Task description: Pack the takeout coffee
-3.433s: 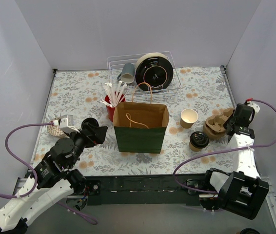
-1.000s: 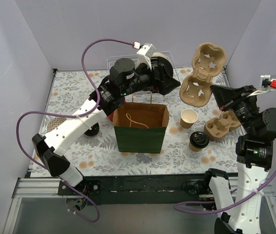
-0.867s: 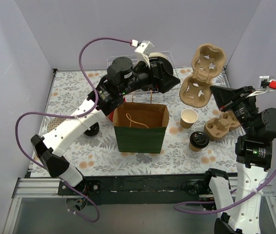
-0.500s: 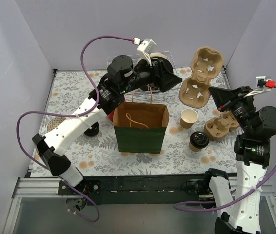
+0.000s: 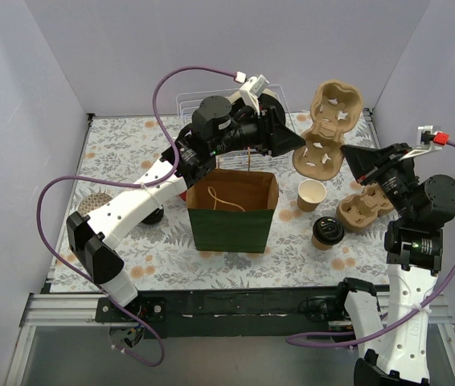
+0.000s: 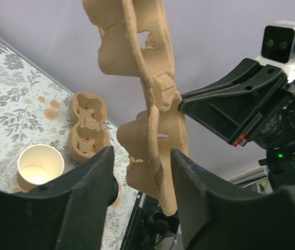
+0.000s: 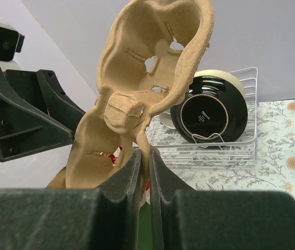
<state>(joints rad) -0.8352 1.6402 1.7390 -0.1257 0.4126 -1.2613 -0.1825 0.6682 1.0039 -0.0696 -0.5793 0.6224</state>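
Moulded pulp forms two items you must track: a raised carrier [image 5: 324, 129], held in the air right of the one green paper bag [image 5: 231, 227], and a second carrier [image 5: 362, 207] resting on the table [image 5: 131, 153]. The right gripper [image 7: 143, 156] is clamped on the raised carrier's edge, and the left gripper [image 6: 140, 152] has its jaws apart astride the opposite edge. You have two cups beside the second carrier, one open cup [image 5: 311, 194] and one lidded cup [image 5: 327, 232]; the bag stands open, and the wire rack [image 7: 252, 104] holds one black dish [image 7: 210, 114].

- Cup carrier [image 5: 324, 137] was plain tan.
- Paper bag [image 5: 231, 232] was dark green outside, brown inside.
- Table cover [image 5: 119, 145] bore grey leaves, orange blossoms.
- Cable [image 5: 199, 68] was purple.
- Plate [image 7: 210, 112] was black, cream-rimmed.
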